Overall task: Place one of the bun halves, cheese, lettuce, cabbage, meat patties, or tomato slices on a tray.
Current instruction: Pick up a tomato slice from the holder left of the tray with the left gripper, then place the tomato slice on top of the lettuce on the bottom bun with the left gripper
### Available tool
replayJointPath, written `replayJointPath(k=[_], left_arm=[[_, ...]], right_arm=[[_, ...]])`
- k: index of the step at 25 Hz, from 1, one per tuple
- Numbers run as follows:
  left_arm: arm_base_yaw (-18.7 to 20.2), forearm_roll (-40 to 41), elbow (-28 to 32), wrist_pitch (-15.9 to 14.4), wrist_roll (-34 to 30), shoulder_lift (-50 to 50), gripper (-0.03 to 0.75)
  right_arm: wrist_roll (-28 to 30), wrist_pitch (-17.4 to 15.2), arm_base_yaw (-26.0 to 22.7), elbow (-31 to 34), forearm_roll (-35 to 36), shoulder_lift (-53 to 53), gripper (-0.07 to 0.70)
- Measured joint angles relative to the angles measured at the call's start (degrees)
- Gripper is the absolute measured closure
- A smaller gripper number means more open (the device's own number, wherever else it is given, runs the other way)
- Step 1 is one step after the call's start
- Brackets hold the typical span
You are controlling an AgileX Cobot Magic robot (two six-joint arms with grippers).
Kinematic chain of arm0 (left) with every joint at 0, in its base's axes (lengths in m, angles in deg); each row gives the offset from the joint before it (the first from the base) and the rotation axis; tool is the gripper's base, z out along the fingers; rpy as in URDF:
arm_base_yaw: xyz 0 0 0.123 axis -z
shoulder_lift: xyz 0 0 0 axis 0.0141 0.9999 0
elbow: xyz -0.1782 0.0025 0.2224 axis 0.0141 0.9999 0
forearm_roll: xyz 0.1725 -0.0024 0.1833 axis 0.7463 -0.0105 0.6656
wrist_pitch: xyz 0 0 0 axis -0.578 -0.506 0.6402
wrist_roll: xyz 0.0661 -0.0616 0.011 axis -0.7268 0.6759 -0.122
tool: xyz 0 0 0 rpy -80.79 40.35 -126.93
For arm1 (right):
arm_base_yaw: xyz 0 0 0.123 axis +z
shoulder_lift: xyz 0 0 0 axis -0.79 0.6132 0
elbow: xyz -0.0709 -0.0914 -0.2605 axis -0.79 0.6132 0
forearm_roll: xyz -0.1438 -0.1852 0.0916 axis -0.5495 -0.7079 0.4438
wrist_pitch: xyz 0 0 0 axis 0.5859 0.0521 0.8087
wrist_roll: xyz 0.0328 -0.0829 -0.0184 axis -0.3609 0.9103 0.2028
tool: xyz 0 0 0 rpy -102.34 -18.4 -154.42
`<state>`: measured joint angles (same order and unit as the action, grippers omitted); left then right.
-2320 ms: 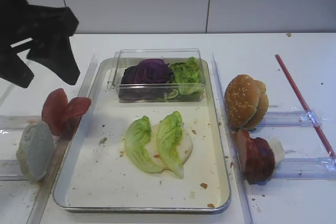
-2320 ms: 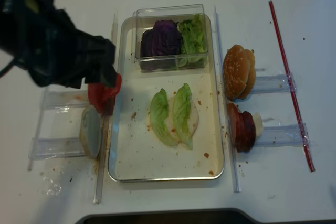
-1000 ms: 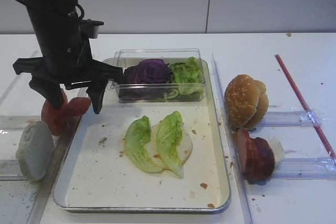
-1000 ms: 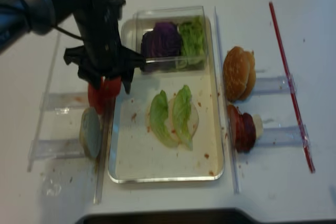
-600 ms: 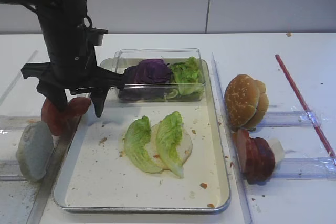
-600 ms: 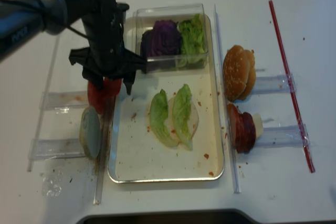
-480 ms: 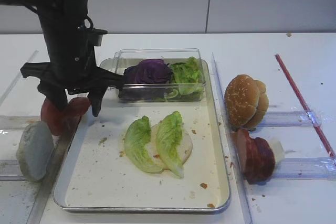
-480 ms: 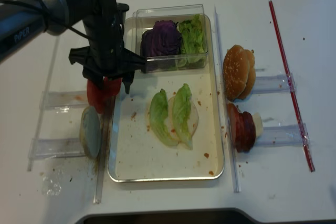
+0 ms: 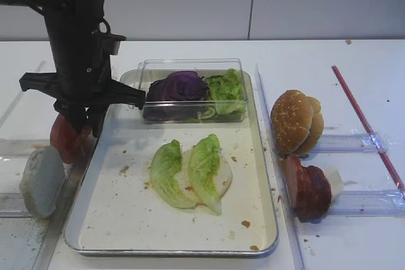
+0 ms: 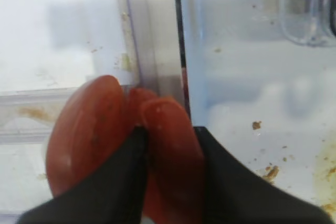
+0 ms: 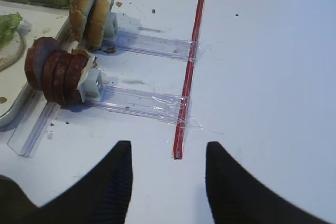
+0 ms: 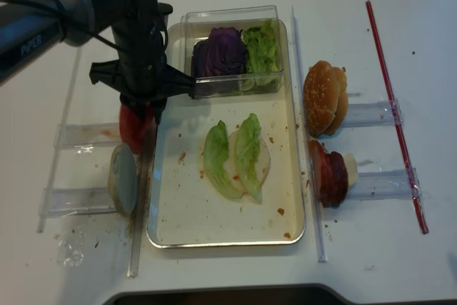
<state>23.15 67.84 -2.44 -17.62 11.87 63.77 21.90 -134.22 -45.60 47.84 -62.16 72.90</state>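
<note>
Left wrist view: the left arm's black fingers [image 10: 170, 174] pinch one thin red tomato slice [image 10: 170, 156] beside the silver metal tray [image 9: 101, 175]. Lift straight, clearing the rim. Right fingers [image 11: 168, 174] gape, idle.

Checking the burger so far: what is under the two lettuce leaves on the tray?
A pale round slice shows between and beside the lettuce leaves, lying on the tray. Most of it is covered, so I cannot tell what it is.
</note>
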Motion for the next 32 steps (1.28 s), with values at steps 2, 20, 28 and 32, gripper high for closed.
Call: replayJointPath(k=[2,20,28,32], left_arm=[[0.00,0.33,0.00,-0.21,0.10,0.00,0.575],[0.00,0.51,-7.46,-1.69,0.00,0.04,0.662],[0.00,-8.78,-7.46,-1.80,-1.24,-5.40,0.662],[0.00,-18.79,-7.46,-1.80,-5.20,-7.17,0.663]], right_arm=[[0.00,0.00,0.00,0.00,0.00,0.00,0.258],[-0.22,0.00,0.00,0.00,0.00,0.00,0.258],[-0.22,0.00,0.00,0.00,0.00,0.00,0.258],[-0.12,0.00,0.00,0.00,0.00,0.00,0.258]])
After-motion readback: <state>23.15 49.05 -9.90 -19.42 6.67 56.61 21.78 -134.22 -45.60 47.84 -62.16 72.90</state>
